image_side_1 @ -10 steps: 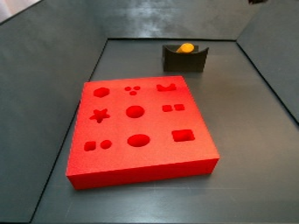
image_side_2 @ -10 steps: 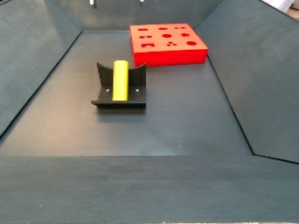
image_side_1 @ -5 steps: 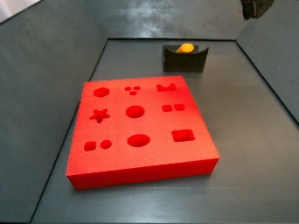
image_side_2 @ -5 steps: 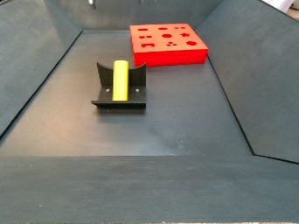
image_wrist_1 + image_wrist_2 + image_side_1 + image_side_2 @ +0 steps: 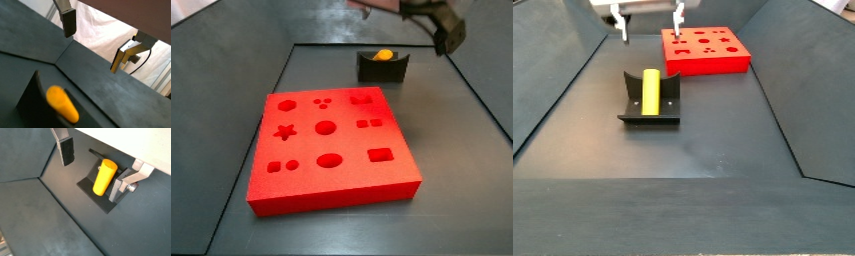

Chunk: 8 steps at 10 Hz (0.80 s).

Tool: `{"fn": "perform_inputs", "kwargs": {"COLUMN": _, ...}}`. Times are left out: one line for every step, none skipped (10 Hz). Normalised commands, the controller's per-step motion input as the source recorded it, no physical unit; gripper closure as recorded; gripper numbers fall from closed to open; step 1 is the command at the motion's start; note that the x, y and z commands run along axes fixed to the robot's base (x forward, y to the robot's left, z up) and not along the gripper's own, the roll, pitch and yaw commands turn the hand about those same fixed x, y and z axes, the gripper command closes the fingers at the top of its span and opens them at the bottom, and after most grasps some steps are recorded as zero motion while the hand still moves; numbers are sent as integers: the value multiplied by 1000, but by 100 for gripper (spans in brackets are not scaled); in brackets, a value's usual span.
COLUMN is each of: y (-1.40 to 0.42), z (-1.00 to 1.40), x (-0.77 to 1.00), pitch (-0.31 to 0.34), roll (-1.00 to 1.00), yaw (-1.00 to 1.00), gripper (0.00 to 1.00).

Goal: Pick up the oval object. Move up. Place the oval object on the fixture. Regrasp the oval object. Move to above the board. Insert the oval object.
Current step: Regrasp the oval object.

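Observation:
The oval object is a yellow-orange peg lying in the notch of the dark fixture, seen in both side views (peg (image 5: 384, 54), (image 5: 649, 90); fixture (image 5: 381, 69), (image 5: 648, 114)). My gripper (image 5: 434, 26) (image 5: 648, 24) hangs open and empty above the fixture, apart from the peg. In both wrist views the peg (image 5: 62, 103) (image 5: 103, 177) lies on the fixture (image 5: 31, 101) (image 5: 98, 201) below my gripper (image 5: 97, 42) (image 5: 93, 169), with the fingers (image 5: 68, 22) (image 5: 67, 151) spread wide and nothing between them. The red board (image 5: 331, 140) (image 5: 707, 50) with shaped recesses lies on the floor, away from the fixture.
Dark sloping bin walls (image 5: 225, 70) (image 5: 553, 90) surround the floor. Beyond the rim a white cloth (image 5: 100, 30) shows behind the fingers.
My gripper has come down into both side views from above, and now hangs over the fixture. The peg, fixture and board have not moved.

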Motion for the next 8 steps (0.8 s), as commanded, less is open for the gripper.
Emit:
{"fn": "perform_inputs", "kwargs": {"y": 53, "z": -1000, "x": 81, "pitch": -84, "roll": 74, "yaw": 33, "gripper": 0}}
{"fn": "perform_inputs", "kwargs": {"y": 46, "z": -1000, "x": 93, "pitch": -73, "roll": 74, "yaw": 10, "gripper": 0}}
{"fn": "perform_inputs", "kwargs": {"y": 39, "z": -1000, "x": 104, "pitch": -63, "roll": 71, "yaw": -3, "gripper": 0}}
{"fn": "perform_inputs", "kwargs": {"y": 35, "z": -1000, "x": 109, "pitch": -51, "roll": 72, "yaw": -8, "gripper": 0}}
{"fn": "perform_inputs", "kwargs": {"y": 22, "z": -880, "x": 111, "pitch": -26, "roll": 73, "yaw": -17, "gripper": 0}}
{"fn": "perform_inputs", "kwargs": {"y": 15, "z": -779, "x": 105, "pitch": -18, "roll": 69, "yaw": -17, "gripper": 0}}
{"fn": "perform_inputs", "kwargs": {"y": 12, "z": -591, "x": 87, "pitch": -12, "roll": 62, "yaw": -6, "gripper": 0}}
{"fn": "perform_inputs", "kwargs": {"y": 8, "z": -399, "x": 74, "pitch": -10, "roll": 62, "yaw": 3, "gripper": 0}}
